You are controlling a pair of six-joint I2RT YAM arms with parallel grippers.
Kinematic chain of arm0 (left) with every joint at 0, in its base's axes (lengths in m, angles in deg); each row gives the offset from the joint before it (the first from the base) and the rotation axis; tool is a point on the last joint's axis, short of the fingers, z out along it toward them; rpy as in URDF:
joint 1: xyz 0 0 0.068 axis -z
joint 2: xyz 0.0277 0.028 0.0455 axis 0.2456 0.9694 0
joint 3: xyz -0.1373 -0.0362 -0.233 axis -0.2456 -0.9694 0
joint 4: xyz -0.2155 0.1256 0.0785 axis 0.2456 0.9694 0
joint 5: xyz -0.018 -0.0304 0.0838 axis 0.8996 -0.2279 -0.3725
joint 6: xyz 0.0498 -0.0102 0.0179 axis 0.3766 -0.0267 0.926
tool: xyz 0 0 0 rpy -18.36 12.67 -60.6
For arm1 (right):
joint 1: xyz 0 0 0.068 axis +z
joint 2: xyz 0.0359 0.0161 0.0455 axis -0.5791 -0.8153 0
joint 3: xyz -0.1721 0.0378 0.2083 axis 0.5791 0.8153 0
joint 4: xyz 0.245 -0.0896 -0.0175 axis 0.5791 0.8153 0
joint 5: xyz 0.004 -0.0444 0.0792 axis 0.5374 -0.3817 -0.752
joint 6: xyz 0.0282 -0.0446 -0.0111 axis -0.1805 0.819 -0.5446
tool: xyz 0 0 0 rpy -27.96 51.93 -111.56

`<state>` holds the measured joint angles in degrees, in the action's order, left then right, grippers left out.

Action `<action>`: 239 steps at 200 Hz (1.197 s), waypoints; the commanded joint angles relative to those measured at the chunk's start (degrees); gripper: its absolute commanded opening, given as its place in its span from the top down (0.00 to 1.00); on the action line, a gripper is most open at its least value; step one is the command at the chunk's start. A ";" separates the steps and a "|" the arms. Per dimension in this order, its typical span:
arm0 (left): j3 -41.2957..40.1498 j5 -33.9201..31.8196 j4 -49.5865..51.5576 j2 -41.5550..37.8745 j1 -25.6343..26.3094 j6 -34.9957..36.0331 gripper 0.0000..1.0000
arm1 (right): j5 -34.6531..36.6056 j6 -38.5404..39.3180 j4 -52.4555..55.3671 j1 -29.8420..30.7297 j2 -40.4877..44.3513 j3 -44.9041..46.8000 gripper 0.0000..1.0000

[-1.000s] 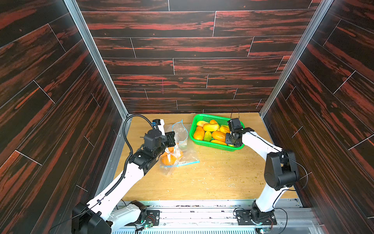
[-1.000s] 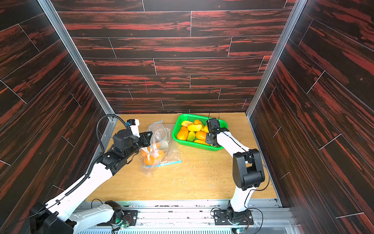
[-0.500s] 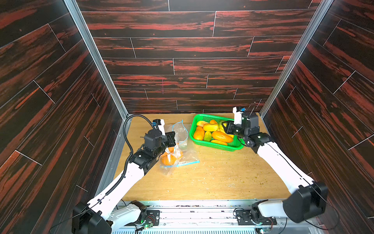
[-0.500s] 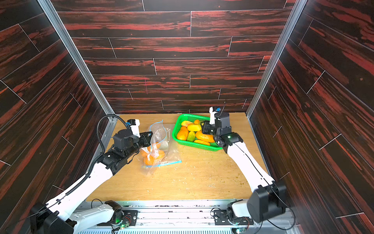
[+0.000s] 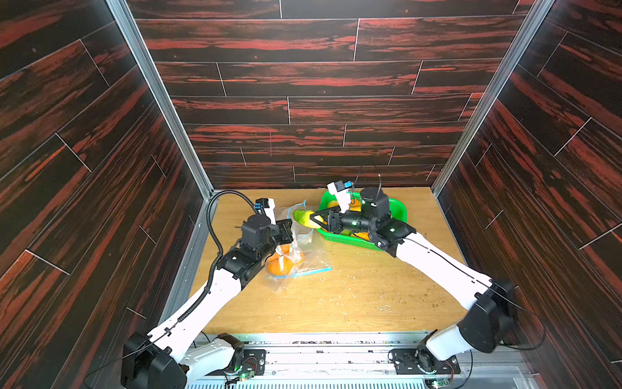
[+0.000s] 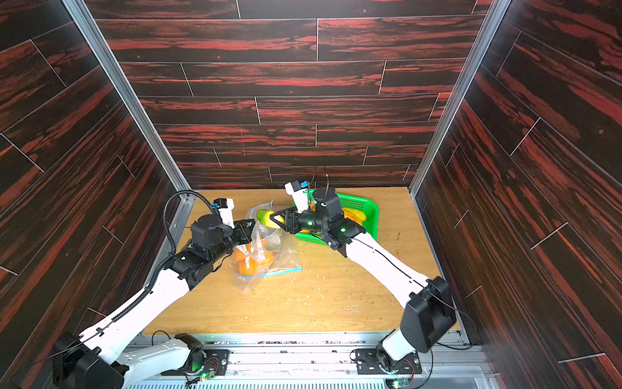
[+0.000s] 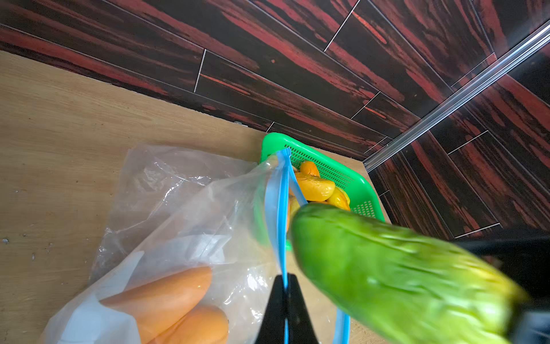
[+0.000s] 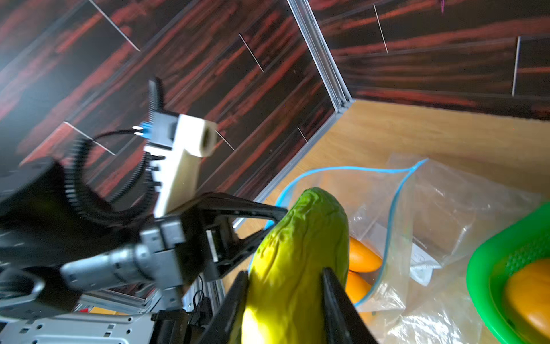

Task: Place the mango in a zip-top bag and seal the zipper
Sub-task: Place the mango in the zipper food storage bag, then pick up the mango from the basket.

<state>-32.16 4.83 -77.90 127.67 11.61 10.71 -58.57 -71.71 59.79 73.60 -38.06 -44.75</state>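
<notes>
Wooden table (image 5: 353, 296): left gripper (image 7: 285, 286) pinches bag (image 5: 304, 235) holding orange mangoes (image 5: 281, 264); right gripper (image 5: 316, 218) grasps green mango (image 5: 301, 215); basket (image 5: 400, 210) holds more.

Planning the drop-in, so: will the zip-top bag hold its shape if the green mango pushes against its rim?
Probably not: the zip-top bag is thin, crinkled film, held up only where the left claw pinches its rim. The orange mangoes inside likely anchor it against sliding.
</notes>
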 commanded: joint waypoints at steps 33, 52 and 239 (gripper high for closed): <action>-0.35 -0.74 -0.73 -1.67 -0.23 -0.03 1.00 | 1.90 0.07 8.59 0.42 -5.59 -8.37 0.42; -0.64 -0.67 -0.82 -1.74 -0.25 -0.12 1.00 | 3.89 1.55 8.80 0.38 -4.07 -8.63 0.25; -1.38 -1.61 0.20 -3.16 -0.31 0.51 1.00 | 8.33 4.89 2.69 -27.81 -23.32 -6.56 0.20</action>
<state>-32.84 4.31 -77.83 126.23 11.61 10.58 -44.08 -70.01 66.63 45.97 -58.14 -47.38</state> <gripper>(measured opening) 0.052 0.801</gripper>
